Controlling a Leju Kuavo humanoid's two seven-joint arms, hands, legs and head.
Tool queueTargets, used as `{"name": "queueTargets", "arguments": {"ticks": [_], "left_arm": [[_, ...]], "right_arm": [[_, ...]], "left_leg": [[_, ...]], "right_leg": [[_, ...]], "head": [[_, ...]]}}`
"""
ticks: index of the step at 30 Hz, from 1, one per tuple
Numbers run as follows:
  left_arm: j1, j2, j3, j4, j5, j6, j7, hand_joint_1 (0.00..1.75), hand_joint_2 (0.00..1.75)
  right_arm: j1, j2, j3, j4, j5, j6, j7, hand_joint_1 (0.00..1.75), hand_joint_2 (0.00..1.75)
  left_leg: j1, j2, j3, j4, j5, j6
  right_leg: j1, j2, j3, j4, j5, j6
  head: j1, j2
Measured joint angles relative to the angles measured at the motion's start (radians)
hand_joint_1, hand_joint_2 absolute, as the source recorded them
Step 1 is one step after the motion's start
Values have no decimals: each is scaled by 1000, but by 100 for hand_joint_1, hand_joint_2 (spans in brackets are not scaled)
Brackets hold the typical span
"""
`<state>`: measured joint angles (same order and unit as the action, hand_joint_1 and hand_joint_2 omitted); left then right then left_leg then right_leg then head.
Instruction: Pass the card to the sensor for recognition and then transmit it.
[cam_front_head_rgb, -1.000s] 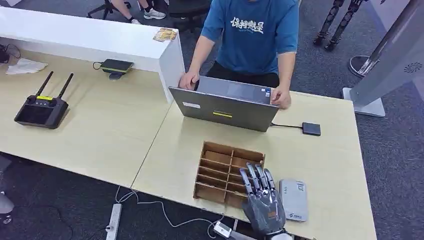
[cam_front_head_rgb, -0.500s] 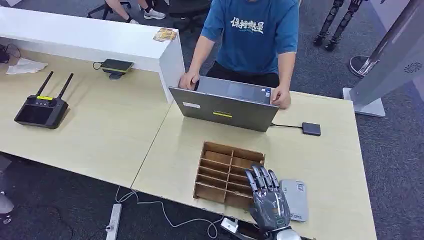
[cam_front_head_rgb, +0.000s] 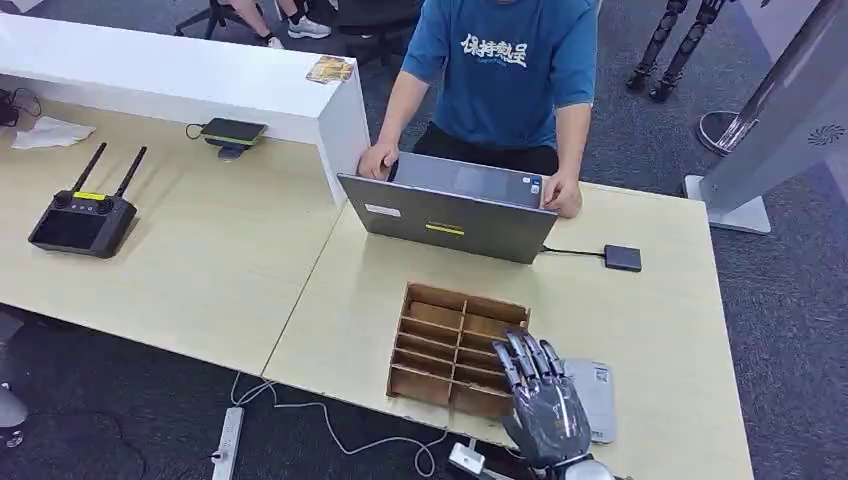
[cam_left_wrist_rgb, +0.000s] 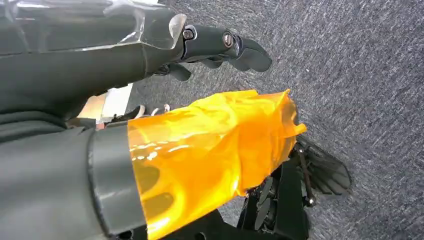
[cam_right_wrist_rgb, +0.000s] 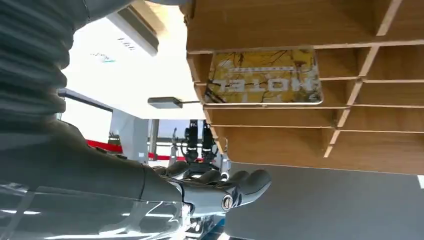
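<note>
A yellow card (cam_right_wrist_rgb: 264, 76) printed with "HOTEL" lies in one slot of the wooden divider box (cam_front_head_rgb: 440, 340), close in front of my right hand in the right wrist view. Near the table's front edge, my right hand (cam_front_head_rgb: 543, 405) hovers over that box's right corner with its fingers (cam_right_wrist_rgb: 235, 190) stretched out and nothing in them. A flat grey device (cam_front_head_rgb: 600, 395) lies just right of the hand, partly covered by it. A small black box (cam_front_head_rgb: 622, 258) is cabled to the laptop (cam_front_head_rgb: 445, 215). My left hand (cam_left_wrist_rgb: 215, 47) hangs over the carpet, holding nothing.
A person in a blue shirt (cam_front_head_rgb: 505, 70) stands behind the laptop with both hands on it. A black controller with antennas (cam_front_head_rgb: 82, 220) lies on the left table. A white counter (cam_front_head_rgb: 180, 75) carries another yellowish card (cam_front_head_rgb: 329, 69). Bare tabletop lies left of the box.
My right hand has slid a little to the right and back toward the table's front edge, covering more of the grey device. Nothing else has moved.
</note>
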<state>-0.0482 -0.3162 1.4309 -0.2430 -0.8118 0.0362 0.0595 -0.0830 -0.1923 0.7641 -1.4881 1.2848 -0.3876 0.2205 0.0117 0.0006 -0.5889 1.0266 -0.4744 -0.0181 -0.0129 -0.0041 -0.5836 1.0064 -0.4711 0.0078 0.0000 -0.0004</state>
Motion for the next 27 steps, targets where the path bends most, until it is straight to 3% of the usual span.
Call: {"name": "queueTargets", "arguments": {"ticks": [17, 27], "left_arm": [[0, 0, 1, 0, 3, -3, 0, 0, 0], [2, 0, 18, 0, 14, -3, 0, 0, 0]], "right_arm": [[-32, -2, 23, 6, -33, 43, 13, 0, 175], [-19, -26, 25, -29, -56, 50, 67, 0, 175]], "left_leg": [[0, 0, 0, 0, 0, 0], [0, 0, 0, 0, 0, 0]], "right_leg": [[0, 0, 0, 0, 0, 0], [0, 0, 0, 0, 0, 0]], "head": [[0, 0], [0, 0]]}}
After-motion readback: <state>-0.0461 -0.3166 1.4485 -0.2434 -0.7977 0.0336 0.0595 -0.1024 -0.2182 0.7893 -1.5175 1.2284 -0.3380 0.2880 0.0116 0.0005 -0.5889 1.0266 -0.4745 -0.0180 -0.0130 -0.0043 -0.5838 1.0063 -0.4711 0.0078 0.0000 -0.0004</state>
